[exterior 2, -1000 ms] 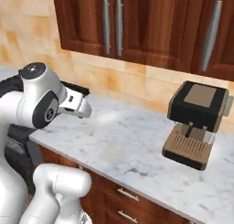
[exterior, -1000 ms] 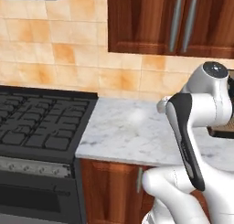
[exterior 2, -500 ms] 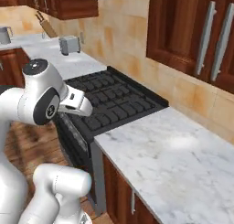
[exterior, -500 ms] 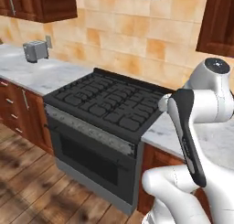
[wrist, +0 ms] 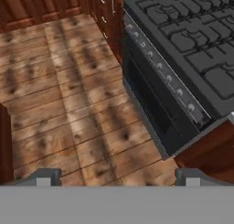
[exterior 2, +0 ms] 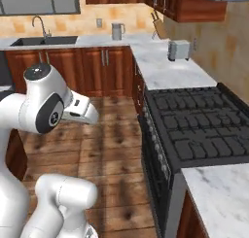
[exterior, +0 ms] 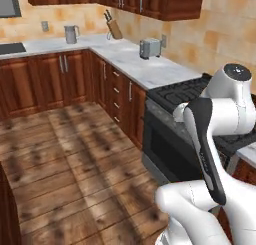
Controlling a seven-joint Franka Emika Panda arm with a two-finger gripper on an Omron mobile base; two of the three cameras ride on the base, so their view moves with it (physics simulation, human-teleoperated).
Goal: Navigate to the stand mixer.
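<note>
The stand mixer is out of view. My gripper hangs over the wooden floor in front of the black stove. Its two fingertips stand wide apart with nothing between them, so it is open. In the right base view the white hand is held close to the arm, above the floor and left of the stove.
A small silver toaster sits on the marble counter beyond the stove. A knife block and a grey jug stand near the corner. A sink lies further left. Wooden floor opens ahead.
The whole picture has swung left as the base turned: the coffee machine and nearby counter left view, the stove slid to the right, and the corner counter with sink came in. The arm's pose is unchanged.
</note>
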